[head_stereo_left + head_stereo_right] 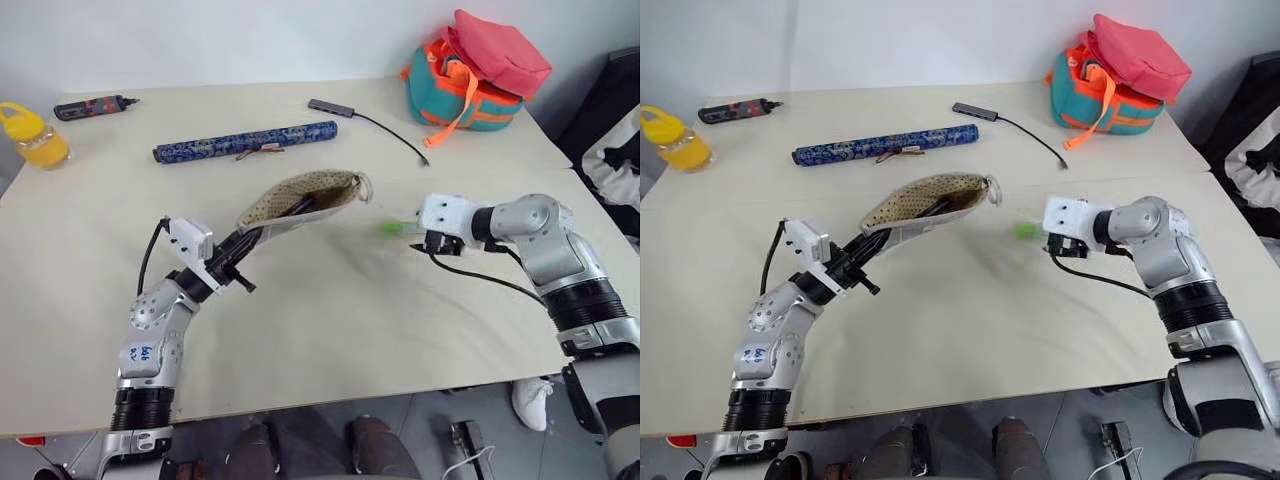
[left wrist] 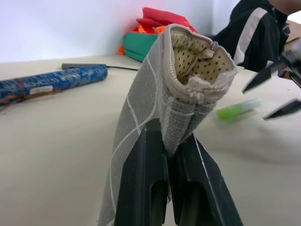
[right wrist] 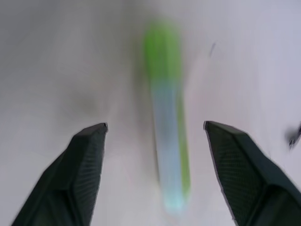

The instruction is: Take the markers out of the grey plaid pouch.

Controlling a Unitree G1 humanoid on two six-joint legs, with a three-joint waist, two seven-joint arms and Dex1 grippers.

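Green marker out of the pouch, second one not yet out

Left gripper [image 2: 171, 155] has its fingers pinched together on the lower edge of the grey plaid pouch [image 1: 300, 205], holding it lifted off the table [image 1: 330, 310] with the open mouth and dotted lining tipped toward the right gripper [image 1: 1040, 238]. Right gripper's fingers stand apart, nothing between them touching; the light green marker [image 3: 167, 117] lies free on the table just ahead of and between its fingertips, blurred. A dark slim shape shows inside the pouch mouth [image 1: 300, 207], likely the second marker, cannot confirm. Judged step: first marker delivered, second still to fetch. Next move likely calls for the right gripper to swing across to the pouch mouth, open, and reach in while the left keeps its clamp steady; the risk is pushing the pouch out of the pinch
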